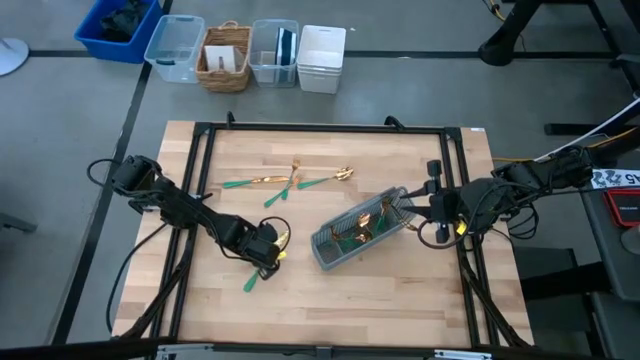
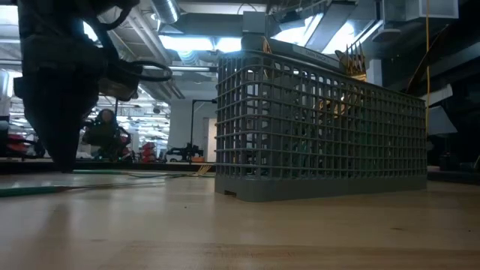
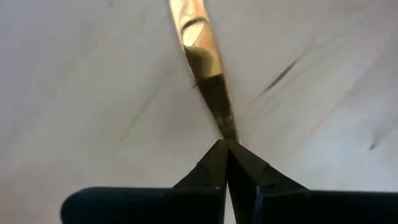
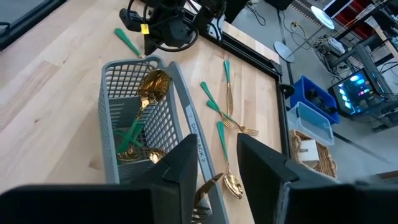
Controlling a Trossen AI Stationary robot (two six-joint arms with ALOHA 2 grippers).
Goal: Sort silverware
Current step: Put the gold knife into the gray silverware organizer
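We find the wooden table (image 1: 400,300) w/ the grey caddy (image 1: 358,232) lying just beside the right gripper (image 4: 214,163), its fingers part open above the table. Task approx. part done, in our judgement: several pcs of silverware already sit in the caddy (image 4: 140,118), gold heads up and teal handles down among the slots. Left to do: four pcs on the table (image 1: 290,180), crossed in a loose cluster well beyond the left gripper (image 1: 268,250) and near the caddy's far side, plus one pc under the left gripper itself. Left gripper is closed on that pc (image 3: 205,68), pinching it at the neck where gold head meets the teal handle; its teal handle end (image 1: 250,283) pokes out behind the fingers, flat on the table. Pcs look slim, shiny gold at the head, teal-green at the handle; type of the gripped pc we cannot tell for certain.
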